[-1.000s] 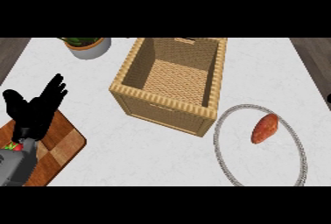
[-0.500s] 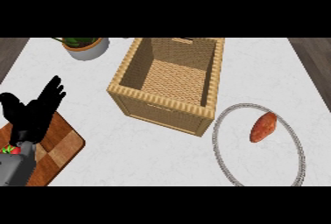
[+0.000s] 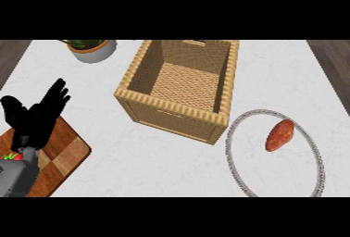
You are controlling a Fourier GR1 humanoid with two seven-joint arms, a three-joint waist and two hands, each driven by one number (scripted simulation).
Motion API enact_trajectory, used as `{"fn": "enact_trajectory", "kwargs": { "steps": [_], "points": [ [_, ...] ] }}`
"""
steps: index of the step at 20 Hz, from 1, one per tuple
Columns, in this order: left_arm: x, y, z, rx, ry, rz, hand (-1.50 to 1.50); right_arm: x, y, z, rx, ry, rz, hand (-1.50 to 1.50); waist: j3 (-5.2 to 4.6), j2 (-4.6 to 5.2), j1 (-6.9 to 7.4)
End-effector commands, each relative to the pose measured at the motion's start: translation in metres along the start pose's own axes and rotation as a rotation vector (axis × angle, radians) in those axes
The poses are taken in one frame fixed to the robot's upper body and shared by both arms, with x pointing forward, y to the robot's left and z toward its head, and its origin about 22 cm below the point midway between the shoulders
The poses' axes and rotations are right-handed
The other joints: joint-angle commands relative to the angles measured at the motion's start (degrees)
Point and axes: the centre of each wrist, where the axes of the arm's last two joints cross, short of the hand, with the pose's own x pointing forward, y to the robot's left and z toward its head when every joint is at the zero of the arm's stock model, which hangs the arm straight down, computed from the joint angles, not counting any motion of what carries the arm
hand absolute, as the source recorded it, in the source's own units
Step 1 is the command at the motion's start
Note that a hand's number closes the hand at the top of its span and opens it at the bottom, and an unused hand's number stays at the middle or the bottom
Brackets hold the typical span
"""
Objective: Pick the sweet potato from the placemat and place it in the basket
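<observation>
Where the left hand rests: left hand (image 3: 34, 118) at the near left, fingers spread and pointing up, holding nothing, above a wooden cutting board (image 3: 65, 155).
Right hand: not in view.
Potted plant: plant pot (image 3: 92, 48) at the far left, beyond the hand.
Basket: woven basket (image 3: 171, 118), open at the top, stands mid-counter between the hand and the placemat.
Placemat: round placemat (image 3: 236, 157) with a grey braided rim, near right, its left edge just beside the basket's near-right corner.
Sweet potato: 1 sweet potato (image 3: 279, 135) lies on the far part of the placemat, long axis tilted, touching nothing but the mat, well apart from the hand.
Handling: probably stiff and fairly dense, with a dry skin unlikely to slip and no real fragility. The rounded body may roll if nudged from 1 side.
Where to hold: likely best across the thick middle, fingers on 1 flank and thumb on the other. The tapered ends offer little to close on.
Stage: pick judged not yet begun.
</observation>
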Motion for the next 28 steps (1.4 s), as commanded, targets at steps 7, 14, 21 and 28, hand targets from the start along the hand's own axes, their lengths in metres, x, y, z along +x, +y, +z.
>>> {"fn": "enact_trajectory", "kwargs": {
  "steps": [7,14,21,28],
  "points": [
    [-0.004,-0.008,0.005,-0.005,-0.009,-0.005,0.0,-0.045,0.089,-0.017,-0.094,-0.055,-0.033,-1.5,-0.01,0.16,1.08],
    [0.01,-0.014,-0.015,-0.005,-0.014,0.005,0.0,-0.064,0.129,-0.068,-0.127,-0.073,-0.134,-1.5,-0.02,0.3,1.09],
    [-0.002,-0.018,-0.006,-0.031,-0.018,0.008,0.0,-0.079,0.147,-0.09,-0.023,0.025,-0.048,-1.5,-0.03,0.26,1.23],
    [0.023,-0.013,0.011,-0.018,-0.013,-0.01,0.0,-0.107,0.135,-0.094,0.002,0.06,-0.036,-1.5,0.0,0.13,1.43]
  ]
}}
